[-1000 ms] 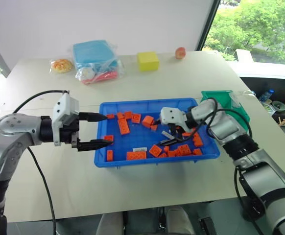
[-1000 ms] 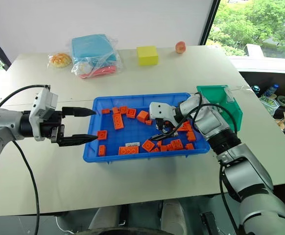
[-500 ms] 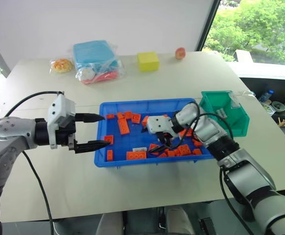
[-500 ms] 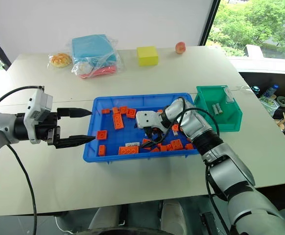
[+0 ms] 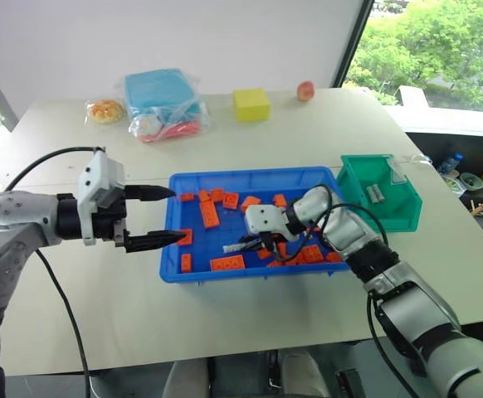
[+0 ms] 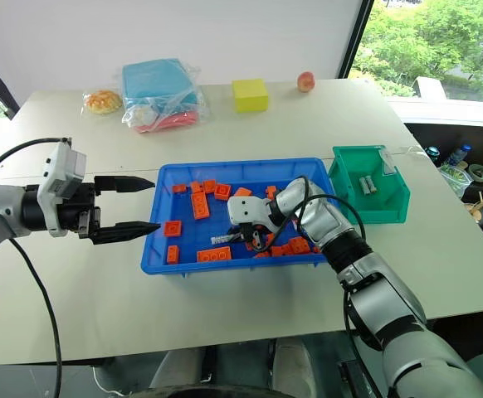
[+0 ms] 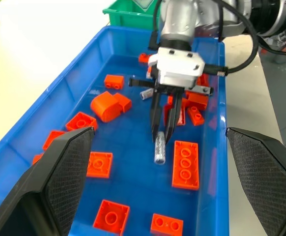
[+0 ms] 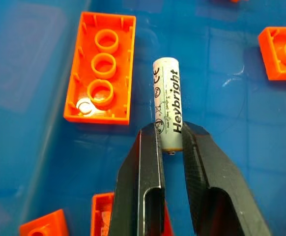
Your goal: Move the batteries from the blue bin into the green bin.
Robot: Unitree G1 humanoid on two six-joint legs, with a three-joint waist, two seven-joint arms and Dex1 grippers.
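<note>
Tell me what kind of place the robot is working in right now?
Likely an indoor lab or office test setup: a plain pale table by a big window onto trees, with a blue bin of orange bricks staged for sorting.

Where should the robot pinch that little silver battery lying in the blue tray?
Pinch the battery across its round sides, coming from above. It lies flat on the floor of the blue bin, so only its long sides are free. The right gripper already has its fingers on both sides near one end; closer to the middle might hold steadier.
</note>
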